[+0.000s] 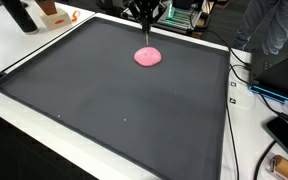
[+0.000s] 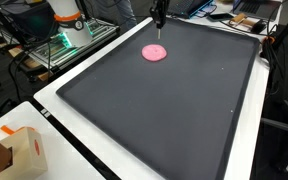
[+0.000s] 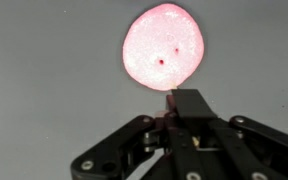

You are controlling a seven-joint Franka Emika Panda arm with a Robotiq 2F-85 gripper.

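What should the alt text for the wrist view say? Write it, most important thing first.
A round pink blob of putty-like material with two small dark spots lies on a dark grey mat. The black gripper reaches in from the bottom edge, its fingers drawn together beside the blob's near edge; contact cannot be confirmed.

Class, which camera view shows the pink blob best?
The wrist view: the pink blob appears largest there, showing two dark spots, just beyond the gripper. In both exterior views it is only a small pink patch on the dark mat.
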